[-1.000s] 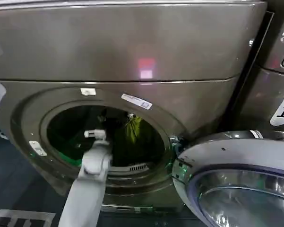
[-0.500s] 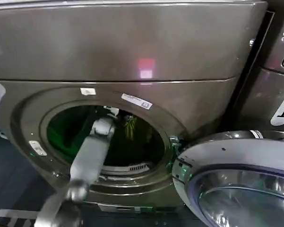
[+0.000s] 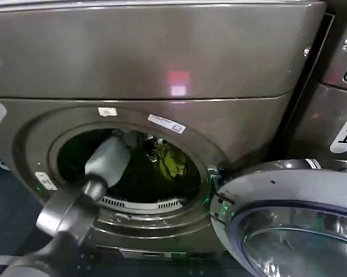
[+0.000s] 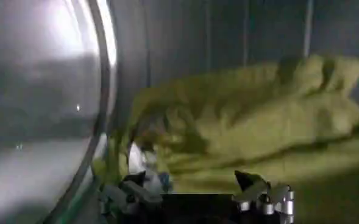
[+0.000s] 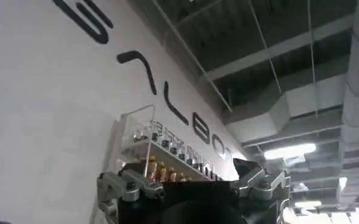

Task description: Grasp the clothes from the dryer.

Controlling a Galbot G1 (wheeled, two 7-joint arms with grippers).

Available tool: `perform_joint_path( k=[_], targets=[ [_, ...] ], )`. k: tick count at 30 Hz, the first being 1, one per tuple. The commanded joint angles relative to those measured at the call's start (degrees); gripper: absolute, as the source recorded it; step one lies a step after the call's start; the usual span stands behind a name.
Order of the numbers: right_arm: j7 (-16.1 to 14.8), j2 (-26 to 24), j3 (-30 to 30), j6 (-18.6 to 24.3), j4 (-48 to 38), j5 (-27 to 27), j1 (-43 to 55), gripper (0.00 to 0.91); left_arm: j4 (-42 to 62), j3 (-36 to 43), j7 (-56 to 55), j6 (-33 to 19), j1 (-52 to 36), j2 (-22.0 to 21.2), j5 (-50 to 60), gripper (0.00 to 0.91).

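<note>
Left gripper (image 4: 194, 198) is reaching into the dryer (image 3: 161, 69) drum, jaws apart, facing the clothes (image 4: 258, 122) lying bunched inside. Right gripper (image 5: 194, 185), jaws apart, is pointing at a lettered white wall (image 5: 39, 97) and ceiling ducts (image 5: 289, 103).

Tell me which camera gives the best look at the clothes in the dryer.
The left wrist view: the clothes spread across it up close, ahead of the open left gripper. The head view shows a small patch past the arm; the right wrist view faces a wall.
</note>
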Motion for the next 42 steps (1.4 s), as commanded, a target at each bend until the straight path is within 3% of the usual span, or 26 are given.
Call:
perform_joint_path(
  k=[1, 19, 22, 23, 27, 28, 36, 42],
  targets=[
    [0.04, 0.00, -0.06, 0.01, 0.09, -0.04, -0.01, 0.907, 1.79, 1.32, 0.62, -0.18, -0.20, 0.08, 1.69, 0.907],
    [-0.11, 0.63, 0.13, 0.25, 0.86, -0.04, -0.90, 0.907, -0.10, 0.91, 0.14, -2.19, 4.22, 0.13, -9.35, 0.907],
    [-0.12, 0.61, -0.14, 0.29, 0.86, -0.08, -0.67, 0.907, -0.01, 0.83, 0.85, -2.71, 4.44, 0.27, -10.38, 0.671],
    [-0.17, 0.61, -0.27, 0.35, 0.84, -0.13, -0.57, 0.907, -0.03, 0.72, 1.18, -3.04, 4.45, 0.32, -11.44, 0.546],
    [-0.25, 0.57, -0.39, 0.49, 0.70, -0.22, -0.39, 0.907, 0.12, 0.66, 1.53, -4.05, 4.51, 0.34, -13.39, 0.262],
    [-0.24, 0.59, -0.38, 0.53, 0.61, -0.25, -0.39, 0.907, 0.08, 0.62, 1.58, -4.12, 4.51, 0.31, -13.86, 0.137],
    [-0.28, 0.45, -0.40, 0.64, 0.46, -0.35, -0.30, 0.907, 0.04, -0.29, 2.19, -4.91, 4.49, 0.32, -14.42, 0.000],
    [-0.31, 0.58, -0.77, 0.70, 0.51, -0.42, 0.05, 0.907, -0.32, -0.76, 2.60, -5.15, 4.94, 0.54, -14.50, 0.000]
  ],
)
